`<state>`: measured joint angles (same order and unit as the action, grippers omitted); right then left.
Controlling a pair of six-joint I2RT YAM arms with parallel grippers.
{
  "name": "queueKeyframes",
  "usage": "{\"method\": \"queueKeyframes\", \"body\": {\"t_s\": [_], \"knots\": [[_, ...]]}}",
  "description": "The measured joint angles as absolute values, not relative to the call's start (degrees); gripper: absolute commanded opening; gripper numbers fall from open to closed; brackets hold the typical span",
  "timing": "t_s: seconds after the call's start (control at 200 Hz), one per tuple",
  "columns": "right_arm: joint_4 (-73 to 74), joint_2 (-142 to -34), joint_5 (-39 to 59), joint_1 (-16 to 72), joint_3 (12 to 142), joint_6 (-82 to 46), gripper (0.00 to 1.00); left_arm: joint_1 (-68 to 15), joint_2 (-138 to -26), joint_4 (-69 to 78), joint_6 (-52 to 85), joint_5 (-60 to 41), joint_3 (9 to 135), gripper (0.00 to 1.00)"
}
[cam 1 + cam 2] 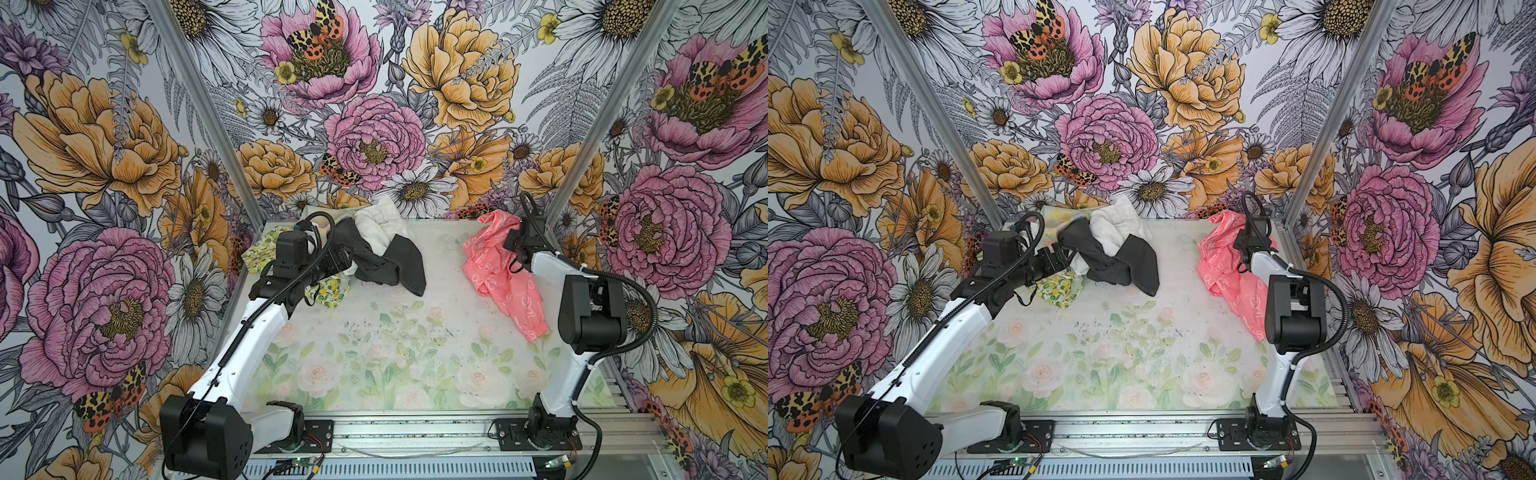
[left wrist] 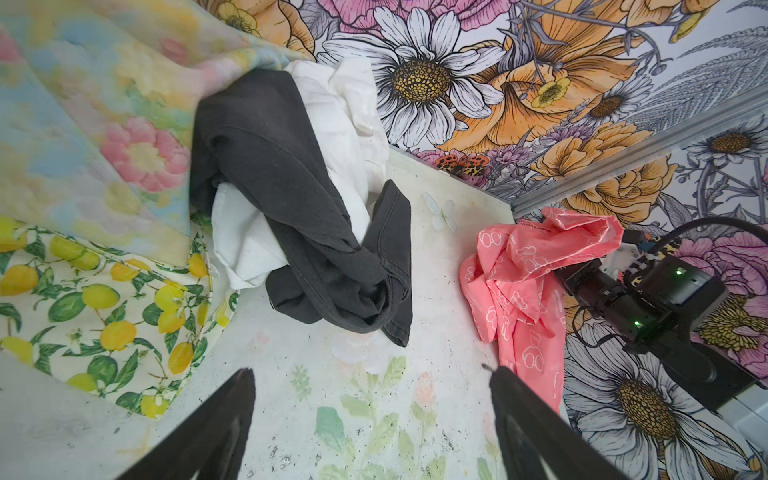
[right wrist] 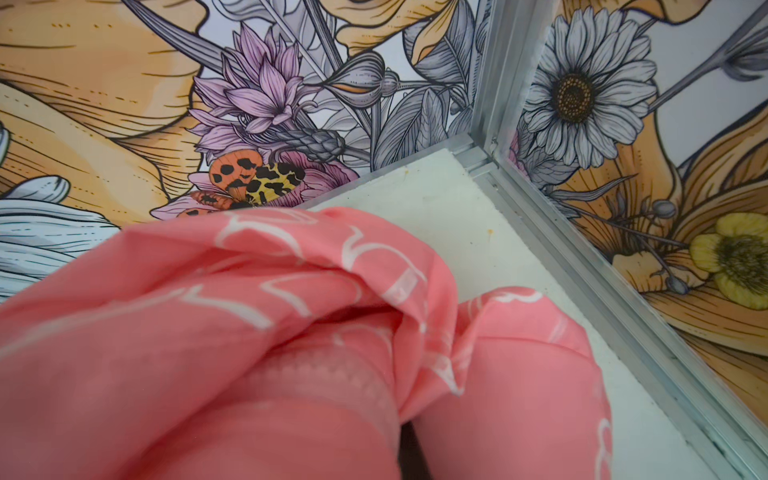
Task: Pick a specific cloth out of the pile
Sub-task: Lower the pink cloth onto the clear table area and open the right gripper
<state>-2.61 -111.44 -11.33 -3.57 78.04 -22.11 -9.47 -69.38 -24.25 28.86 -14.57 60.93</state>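
The coral-pink cloth (image 1: 494,270) (image 1: 1223,266) with white outline shapes hangs bunched at the back right, apart from the pile. My right gripper (image 1: 510,246) (image 1: 1241,246) is shut on its upper part. Its lower end trails on the mat. In the right wrist view the cloth (image 3: 249,332) drapes over the fingers and hides them. The pile (image 1: 374,249) (image 1: 1106,249) lies back left: dark grey cloth (image 2: 299,199), white cloth (image 2: 340,124), lemon-print cloth (image 2: 104,316), pastel floral cloth (image 2: 83,124). My left gripper (image 1: 345,258) (image 1: 1064,257) (image 2: 370,374) is open beside the pile, holding nothing.
The table mat (image 1: 374,353) has a faded rose print. Flower-patterned walls close in the back and both sides, with aluminium posts (image 1: 199,104) at the corners. A metal rail (image 1: 415,432) with both arm bases runs along the front edge.
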Motion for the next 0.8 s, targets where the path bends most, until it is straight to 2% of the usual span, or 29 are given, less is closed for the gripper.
{"method": "queueKeyframes", "body": {"t_s": [0.04,0.09,0.225,0.29,0.355,0.56,0.61,0.665,0.8], "knots": [[-3.55,-112.27,-11.44,-3.57,78.94,-22.28,0.01,-9.02,-69.38,-24.21,28.47,-13.76,60.69,0.9],[-4.95,-113.3,-11.62,-3.57,80.16,-22.55,0.07,-8.21,-69.38,-24.23,28.23,-12.82,60.31,0.9],[-8.84,-115.72,-11.86,-3.6,83.7,-23.0,0.41,-5.06,-69.76,-24.16,27.88,-11.29,60.03,0.9],[-10.33,-115.94,-12.05,-3.62,84.23,-23.27,0.52,-3.68,-70.5,-24.16,27.83,-10.72,60.03,0.9],[-11.46,-115.87,-12.23,-3.64,84.25,-23.64,0.58,-2.66,-71.68,-24.16,27.83,-10.13,60.03,0.91],[-15.59,-112.55,-12.4,-3.64,83.0,-24.12,0.66,-1.3,-74.76,-23.81,26.83,-9.65,60.27,0.92],[-16.19,-109.86,-12.4,-3.62,81.54,-24.45,0.76,-1.17,-75.2,-23.46,26.5,-9.61,60.36,0.95],[-16.8,-106.32,-12.4,-3.64,79.77,-23.83,0.8,-0.84,-75.66,-22.87,26.15,-9.43,60.42,0.97],[-17.17,-97.56,-12.34,-3.64,77.08,-22.46,0.99,0.82,-76.58,-20.56,25.45,-8.21,60.38,0.99]]}}
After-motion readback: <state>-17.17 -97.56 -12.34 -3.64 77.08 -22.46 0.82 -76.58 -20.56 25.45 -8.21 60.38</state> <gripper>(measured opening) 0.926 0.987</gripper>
